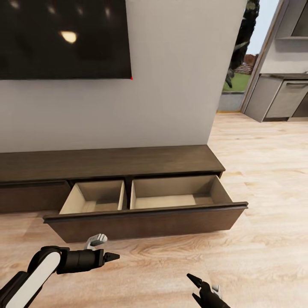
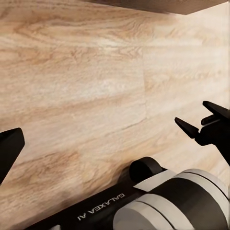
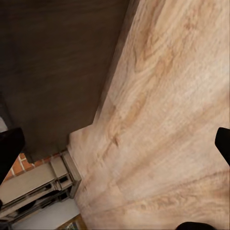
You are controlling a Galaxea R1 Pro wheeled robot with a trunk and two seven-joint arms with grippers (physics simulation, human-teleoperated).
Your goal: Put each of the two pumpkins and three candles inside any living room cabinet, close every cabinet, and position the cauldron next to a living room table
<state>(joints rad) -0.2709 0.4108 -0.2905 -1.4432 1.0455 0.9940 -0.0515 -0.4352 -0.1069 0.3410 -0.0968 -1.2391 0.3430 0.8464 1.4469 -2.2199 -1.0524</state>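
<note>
While no load is carried | cabinet [image 1: 128,164] drawer [image 1: 145,216] stands pulled out, both compartments bare, ready for loading | left gripper [image 1: 112,257] and right gripper [image 1: 194,283] fingers spread wide, empty, low above floor [image 1: 265,179] before drawer front

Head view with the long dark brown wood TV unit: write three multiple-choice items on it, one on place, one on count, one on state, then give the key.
1. Where does the long dark brown wood TV unit stand?
A. against the pale wall under the black screen
B. in the grey kitchen
C. in the middle of the wood floor

2. How many beige compartments show in the pulled-out drawer?
A. one
B. two
C. four

3. What state are those compartments in?
A. holding pumpkins
B. holding candles
C. empty

Key: 1 A, the unit sits flush below the wall-mounted screen. 2 B, one divider splits the drawer in two. 3 C, bare beige bottoms show in both, while the left gripper and right gripper hold nothing.
</note>
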